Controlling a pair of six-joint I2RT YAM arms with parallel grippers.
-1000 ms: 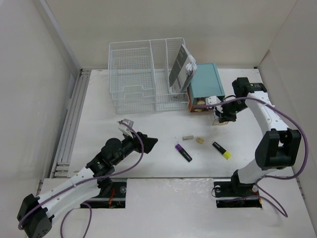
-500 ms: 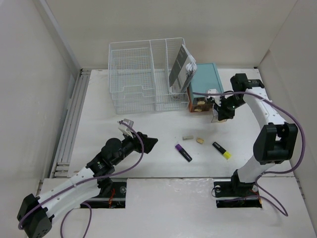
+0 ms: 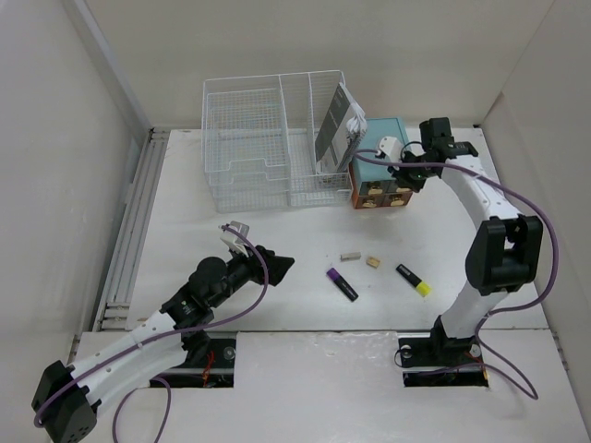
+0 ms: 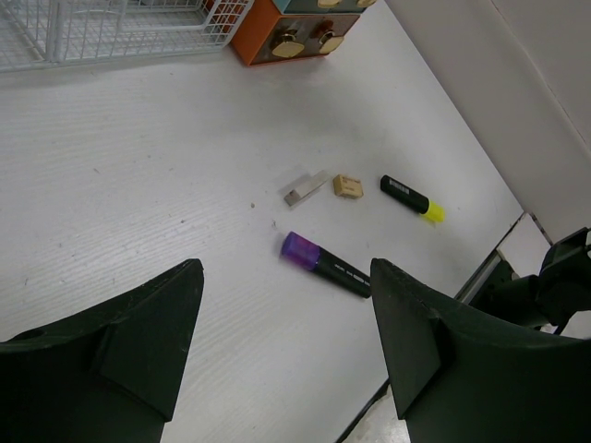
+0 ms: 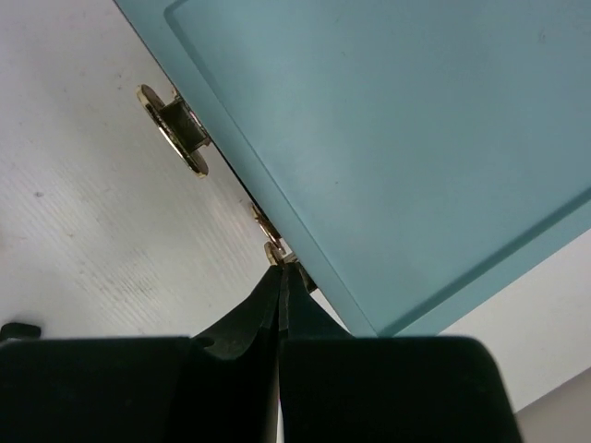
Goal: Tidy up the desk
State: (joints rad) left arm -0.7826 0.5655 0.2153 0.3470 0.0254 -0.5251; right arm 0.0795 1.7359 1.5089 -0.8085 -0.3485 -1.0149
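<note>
The white desk (image 3: 185,231) carries a purple highlighter (image 3: 342,284), a yellow highlighter (image 3: 414,280), a tan eraser (image 3: 372,262) and a small grey piece (image 3: 349,256). My left gripper (image 3: 277,268) is open and empty, hovering left of them; its wrist view shows the purple highlighter (image 4: 325,263) between its fingers (image 4: 152,323). My right gripper (image 3: 411,177) is shut at the front right of the teal drawer box (image 3: 383,152). In its wrist view the tips (image 5: 280,268) touch a brass knob (image 5: 274,247) under the box (image 5: 416,138).
A white wire-mesh organizer (image 3: 268,138) stands at the back, with a booklet (image 3: 337,125) in its right section. The box's orange front (image 4: 286,37) has round knobs. A ribbed rail (image 3: 134,221) runs along the desk's left edge. Walls close in on both sides.
My right gripper has moved back against the teal box, and the drawer that stuck out of its front is now pushed in. The left arm has not moved.
</note>
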